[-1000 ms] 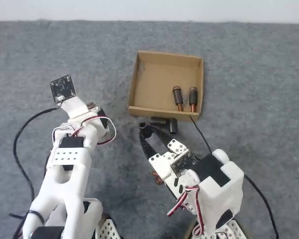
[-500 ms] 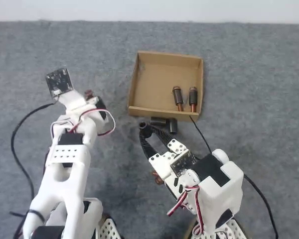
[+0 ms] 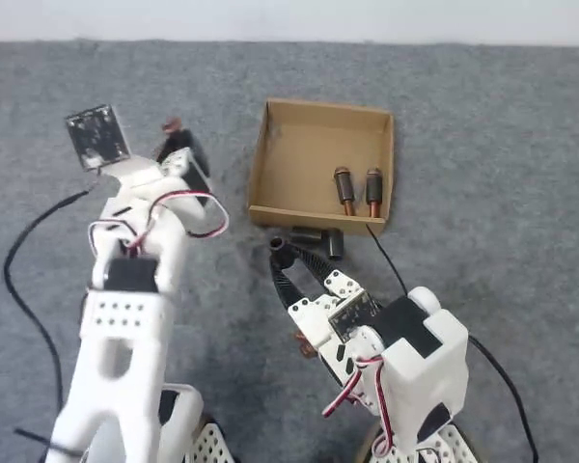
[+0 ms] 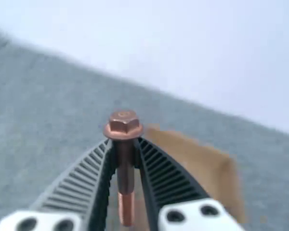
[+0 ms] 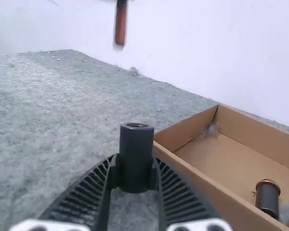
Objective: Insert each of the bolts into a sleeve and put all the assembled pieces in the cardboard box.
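While the copper hex-head bolt (image 4: 124, 127) sits clamped by its shank in the left gripper (image 4: 126, 147), upper left of the high view, the black cylindrical sleeve (image 5: 136, 153) stands upright, bore open upward, pinched in the right gripper (image 5: 135, 166) at centre frame. The bolt is well apart from the sleeve, up-left of it, its long axis across the fingers and its head above them. Likely next: line up the two axes. The brown cardboard box (image 3: 318, 214) just beyond the sleeve holds two assembled pieces (image 3: 344, 188). Two spare black sleeves (image 3: 309, 235) lie by its front wall, near the path.
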